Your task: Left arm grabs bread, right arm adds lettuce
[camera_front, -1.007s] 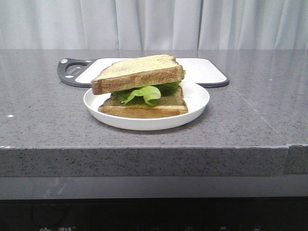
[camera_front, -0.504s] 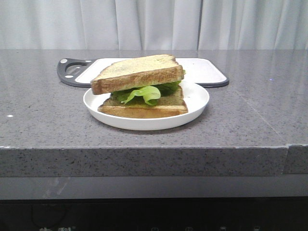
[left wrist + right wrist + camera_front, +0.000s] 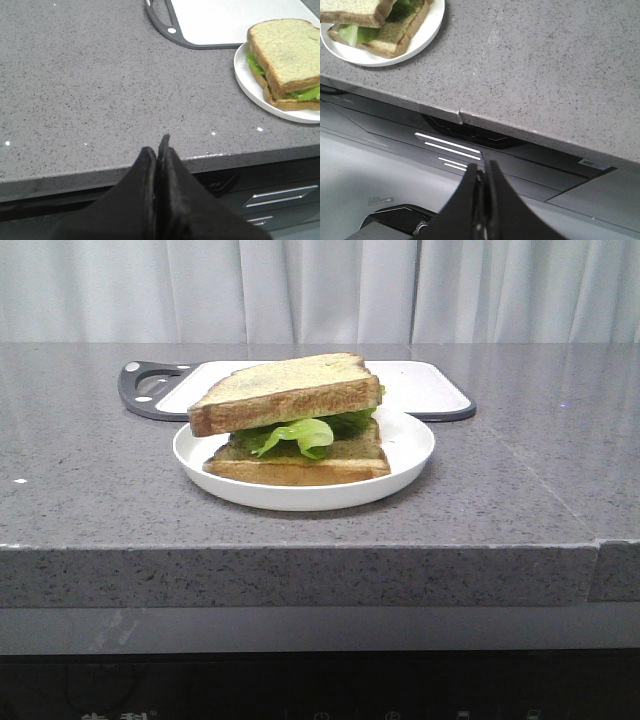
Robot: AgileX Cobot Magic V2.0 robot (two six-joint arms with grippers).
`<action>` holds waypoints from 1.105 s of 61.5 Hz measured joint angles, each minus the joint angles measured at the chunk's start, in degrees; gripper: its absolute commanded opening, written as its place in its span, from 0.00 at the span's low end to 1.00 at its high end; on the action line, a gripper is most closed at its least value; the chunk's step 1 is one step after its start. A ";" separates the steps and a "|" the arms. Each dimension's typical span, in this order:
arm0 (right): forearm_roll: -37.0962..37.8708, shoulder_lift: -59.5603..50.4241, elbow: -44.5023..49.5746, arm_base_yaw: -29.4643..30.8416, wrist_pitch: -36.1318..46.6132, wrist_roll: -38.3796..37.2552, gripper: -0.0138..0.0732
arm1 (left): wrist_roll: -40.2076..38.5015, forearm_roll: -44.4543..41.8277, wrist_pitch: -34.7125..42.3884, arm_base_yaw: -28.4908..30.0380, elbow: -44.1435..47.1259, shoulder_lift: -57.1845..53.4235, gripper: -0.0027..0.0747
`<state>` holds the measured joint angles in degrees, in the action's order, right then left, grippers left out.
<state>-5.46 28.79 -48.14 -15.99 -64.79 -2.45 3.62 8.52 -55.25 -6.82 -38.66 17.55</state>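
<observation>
The bread [image 3: 285,390], with a speckled tan face and dark-brown crust, lies tilted on top of the lettuce [image 3: 300,432]. The lettuce rests on a second slice [image 3: 300,470] with a lighter edge, on the white plate [image 3: 400,445]. No gripper shows in the front view. My left gripper [image 3: 160,147] is shut and empty above the counter's front edge, well to the side of the bread [image 3: 285,52] and the plate [image 3: 250,82]. My right gripper [image 3: 484,170] is shut and empty, in front of the counter edge, far from the plate [image 3: 427,30].
A white cutting board [image 3: 420,385] with a dark rim and handle lies flat behind the plate; it also shows in the left wrist view [image 3: 225,20]. The grey stone counter [image 3: 520,480] has a front edge with dark cabinet fronts [image 3: 470,145] below.
</observation>
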 measured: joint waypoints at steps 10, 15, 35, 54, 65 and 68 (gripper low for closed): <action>0.00 0.00 0.00 0.00 0.00 0.00 0.02 | 0.11 -1.37 11.19 0.46 6.82 -4.50 0.01; 0.00 0.00 0.00 0.00 0.00 0.00 0.02 | 0.11 -1.51 19.43 0.80 12.50 -7.93 0.01; 0.03 0.00 0.00 0.00 0.00 -0.10 0.02 | 0.23 -1.51 41.85 1.63 34.42 -17.76 0.01; 0.13 0.00 0.00 0.00 0.00 -0.10 0.02 | 0.32 -2.16 53.58 1.63 38.98 -17.76 0.01; 0.13 0.00 0.00 0.00 0.00 -0.10 0.02 | 0.32 -2.41 54.42 1.63 38.98 -17.76 0.01; 0.13 0.00 0.00 0.00 0.00 -0.10 0.02 | 0.32 -2.41 54.42 1.63 38.98 -17.76 0.01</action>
<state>-5.33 28.79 -48.14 -15.99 -64.79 -2.55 3.94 6.11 -0.83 -5.19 0.32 -0.21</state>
